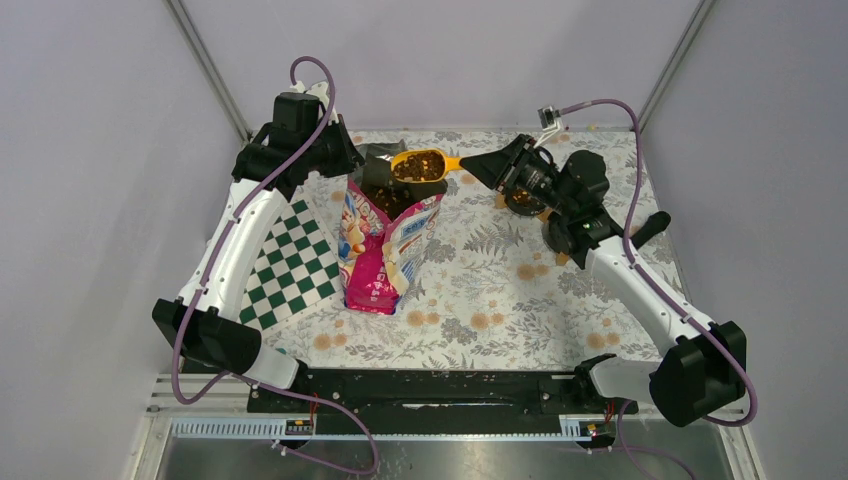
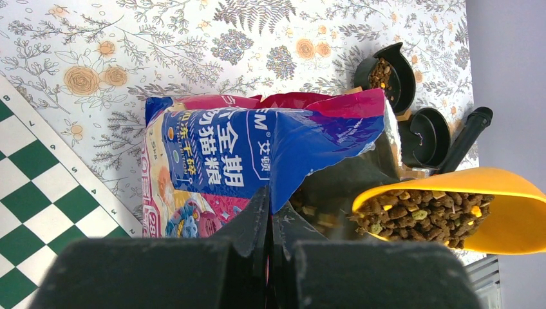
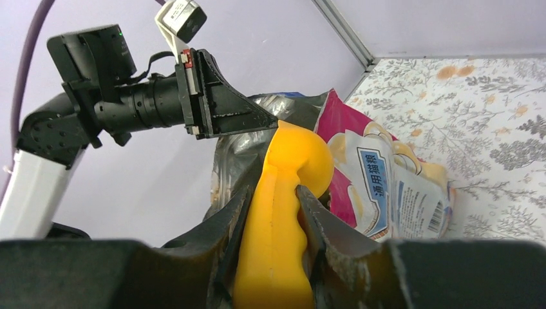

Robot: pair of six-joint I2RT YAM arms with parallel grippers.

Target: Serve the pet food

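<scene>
Kibble (image 2: 418, 215), the small brown dry pet food, fills the orange plastic scoop (image 3: 296, 161), which our right gripper (image 3: 273, 206) holds with its fingers clamped on the handle, the loaded end hovering just above the open mouth of the glossy pink-blue-white bag (image 1: 385, 250); more pellets show dark inside the bag. Our left gripper (image 2: 270, 215) has its fingers pressed together on the bag's rim, propping the mouth open while the bag stands on the floral tablecloth (image 1: 480, 290). We judge the step in hand to be carrying this scoopful to the small black round bowls just beside the bag on the right arm's side: the partly filled bowl (image 2: 402, 71) shows some pellets, the barer bowl (image 2: 428, 135) almost none. To do it well we should hold the scoop level, since it is heaped near its rim, lift clear of the bag's foil edge before travelling sideways, go slowly, and tip only once the lip is low over the barer bowl, so pellets do not bounce out. Our left claw should not let go until the scoop is clear, or the bag may slump and spill
</scene>
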